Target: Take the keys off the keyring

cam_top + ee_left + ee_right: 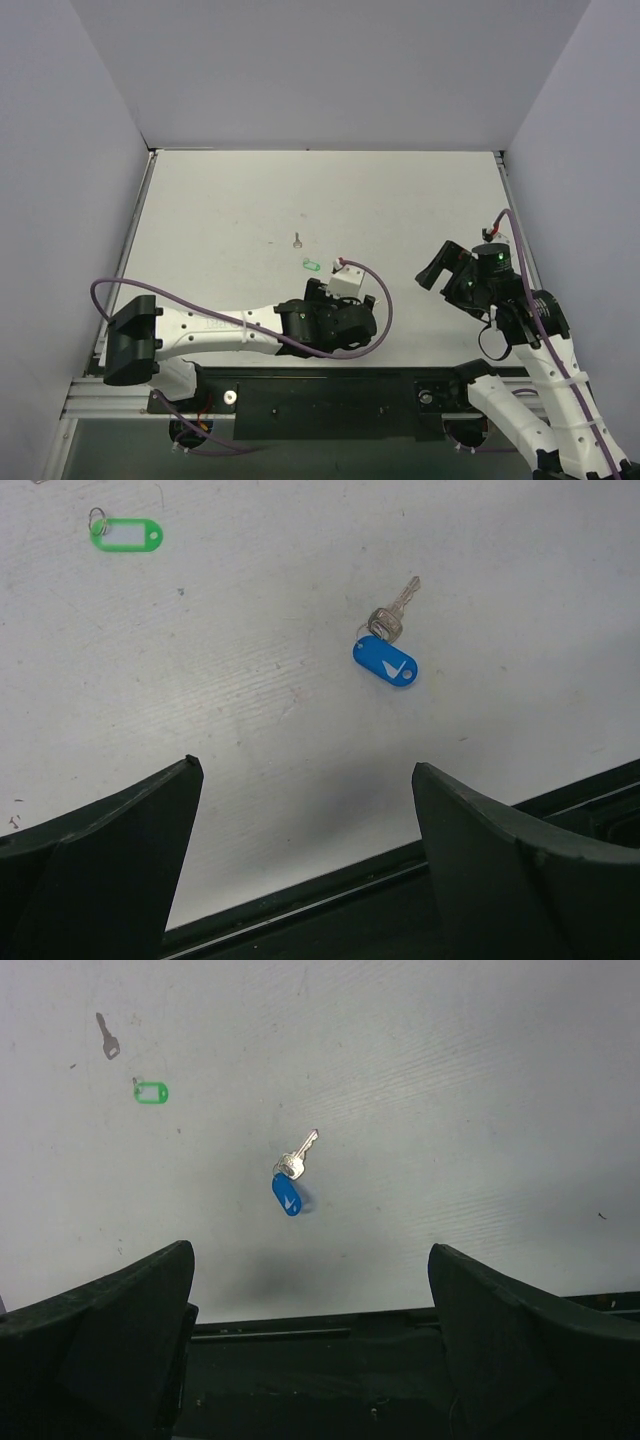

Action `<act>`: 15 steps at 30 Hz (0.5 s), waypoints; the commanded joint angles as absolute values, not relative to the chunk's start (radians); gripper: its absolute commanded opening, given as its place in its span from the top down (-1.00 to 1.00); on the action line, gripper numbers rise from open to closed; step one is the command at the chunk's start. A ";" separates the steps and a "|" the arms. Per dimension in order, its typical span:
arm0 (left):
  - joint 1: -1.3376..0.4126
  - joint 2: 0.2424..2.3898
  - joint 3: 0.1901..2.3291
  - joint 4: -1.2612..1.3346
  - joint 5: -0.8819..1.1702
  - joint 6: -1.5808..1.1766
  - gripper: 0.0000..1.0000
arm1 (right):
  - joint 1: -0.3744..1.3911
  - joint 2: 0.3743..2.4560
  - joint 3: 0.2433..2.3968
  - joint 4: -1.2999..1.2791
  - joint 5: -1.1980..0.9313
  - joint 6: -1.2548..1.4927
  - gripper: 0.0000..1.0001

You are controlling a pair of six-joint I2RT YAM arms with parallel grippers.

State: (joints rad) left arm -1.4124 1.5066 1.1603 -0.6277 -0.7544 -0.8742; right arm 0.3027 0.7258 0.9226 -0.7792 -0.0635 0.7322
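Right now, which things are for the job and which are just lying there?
For the job:
blue keyring
attached key
loose key

Just lying about:
green tag

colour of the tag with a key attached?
The keyring is bright blue with a small white mark; clearest in the left wrist view.
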 commanded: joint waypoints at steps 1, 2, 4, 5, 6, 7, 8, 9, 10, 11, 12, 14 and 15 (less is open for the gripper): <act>-1.411 1.516 1.164 -0.536 -0.707 -0.813 -0.94 | 0.310 0.707 0.953 -0.831 -0.020 0.729 -0.95; -1.417 1.519 1.158 -0.510 -0.703 -0.807 -0.94 | 0.310 0.692 0.950 -0.830 -0.012 0.727 -0.95; -1.422 1.535 1.149 -0.494 -0.701 -0.802 -0.94 | 0.310 0.680 0.948 -0.830 -0.005 0.730 -0.96; -1.422 1.545 1.149 -0.491 -0.706 -0.802 -0.94 | 0.310 0.677 0.950 -0.830 -0.005 0.730 -0.96; -1.422 1.563 1.150 -0.492 -0.707 -0.801 -0.94 | 0.310 0.678 0.951 -0.831 -0.006 0.727 -0.96; -1.425 1.574 1.160 -0.491 -0.707 -0.801 -0.94 | 0.310 0.678 0.954 -0.830 -0.006 0.729 -0.96; -1.424 1.601 1.167 -0.482 -0.704 -0.786 -0.94 | 0.310 0.683 0.954 -0.837 -0.006 0.729 -0.96; -1.425 1.615 1.192 -0.479 -0.698 -0.778 -0.94 | 0.310 0.686 0.956 -0.839 -0.006 0.726 -0.96; -1.430 1.653 1.206 -0.479 -0.699 -0.764 -0.94 | 0.310 0.695 0.956 -0.845 -0.005 0.726 -0.94; -1.430 1.673 1.242 -0.483 -0.703 -0.756 -0.94 | 0.310 0.699 0.954 -0.848 -0.003 0.726 -0.93; -1.439 1.722 1.262 -0.500 -0.707 -0.749 -0.94 | 0.310 0.709 0.954 -0.859 -0.003 0.727 -0.91; -1.456 1.793 1.327 -0.538 -0.741 -0.723 -0.94 | 0.310 0.710 0.954 -0.865 -0.003 0.729 -0.91; -1.462 1.836 1.362 -0.555 -0.765 -0.713 -0.94 | 0.310 0.707 0.953 -0.865 -0.003 0.727 -0.91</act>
